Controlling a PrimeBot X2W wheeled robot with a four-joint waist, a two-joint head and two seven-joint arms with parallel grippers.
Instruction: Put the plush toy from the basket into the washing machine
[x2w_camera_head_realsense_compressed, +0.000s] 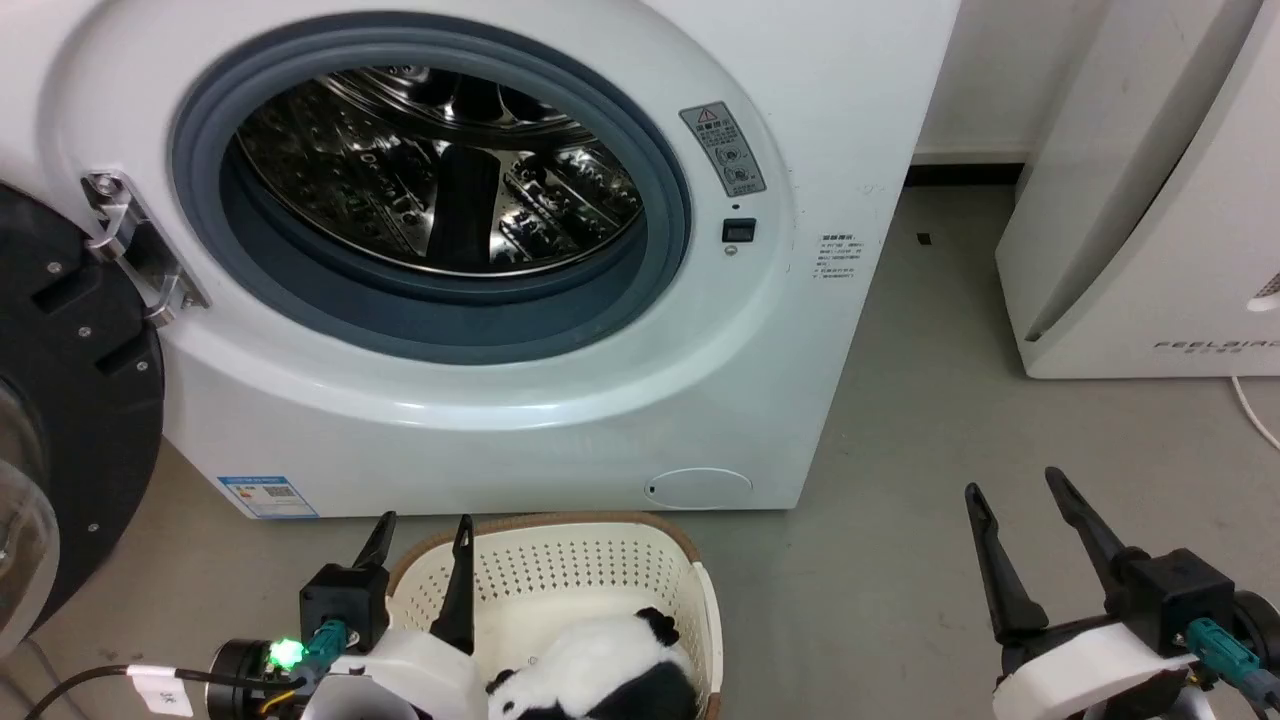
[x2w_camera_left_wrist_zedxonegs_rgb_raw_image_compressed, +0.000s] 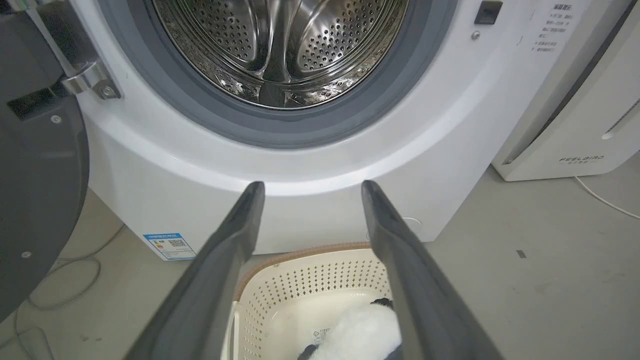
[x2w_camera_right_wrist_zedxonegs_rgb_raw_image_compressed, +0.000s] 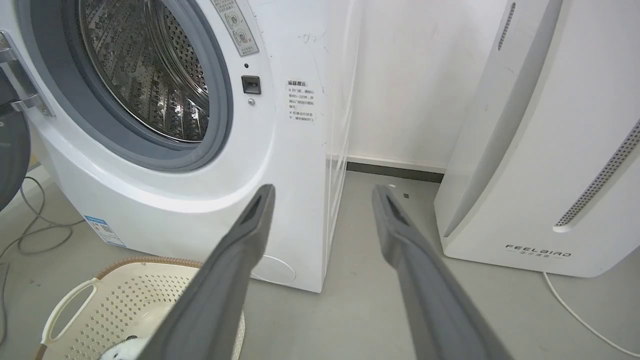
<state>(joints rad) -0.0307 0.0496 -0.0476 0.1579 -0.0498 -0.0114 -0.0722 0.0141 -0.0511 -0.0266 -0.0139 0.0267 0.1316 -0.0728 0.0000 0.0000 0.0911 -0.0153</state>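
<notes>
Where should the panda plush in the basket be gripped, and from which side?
Grip the plush toy by its white torso, coming down from above: it lies low in the basket, whose walls block the sides, and the torso is its broadest part. The left gripper, jaws open, is nearest.

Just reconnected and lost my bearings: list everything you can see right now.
washing machine: one, white, grey gasket, steel drum, straight ahead
door: one, black-framed, swung open at the left
basket: one, cream with brown rim, on the floor before the washer
plush toy: one, black and white, lying in the basket
appliance: one, white, marked FEELBIRD, at the right
cable: one, white, on the floor by that appliance
left claw: one, dark fingers, open, at the basket's left end
right claw: one, dark fingers, open, over the floor at the right
</notes>
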